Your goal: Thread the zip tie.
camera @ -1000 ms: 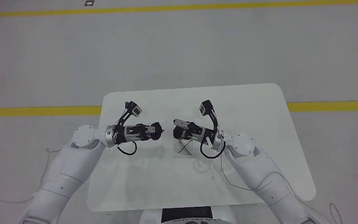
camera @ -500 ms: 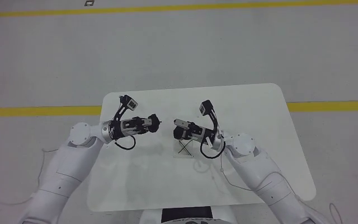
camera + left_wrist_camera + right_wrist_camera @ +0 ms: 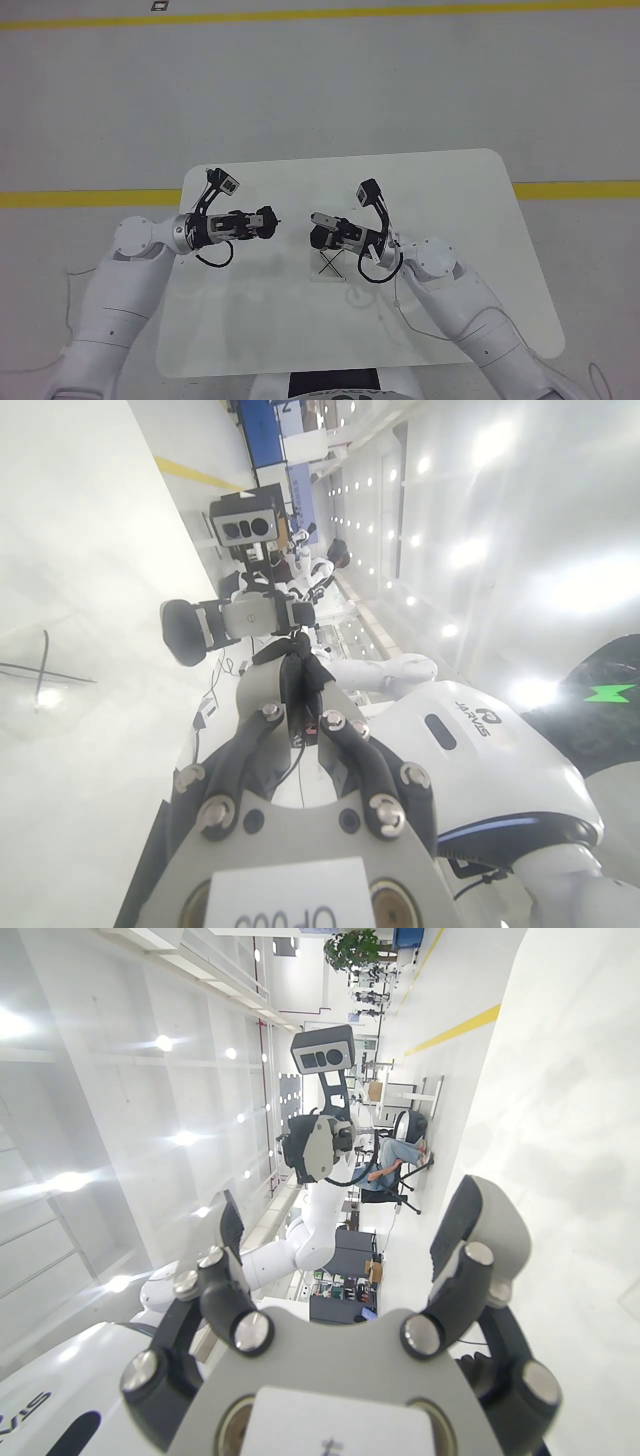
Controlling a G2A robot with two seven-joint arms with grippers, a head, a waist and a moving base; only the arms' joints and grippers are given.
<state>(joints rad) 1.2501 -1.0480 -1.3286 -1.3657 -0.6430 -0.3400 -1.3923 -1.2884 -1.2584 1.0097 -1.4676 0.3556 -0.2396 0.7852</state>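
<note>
L gripper (image 3: 295, 650): fingers shut; cannot tell if holding anything. R gripper (image 3: 346, 1200): wide open, empty. Two black zip ties (image 3: 330, 263) lie crossed on table (image 3: 450, 200), near R gripper, clear of both grippers.

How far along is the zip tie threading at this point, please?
Nothing looks done: the zip ties lie crossed on the table, and neither tool touches them. In hand: nothing that I can make out; the left tool is shut and the right tool is open. Left: picking up and threading.
</note>
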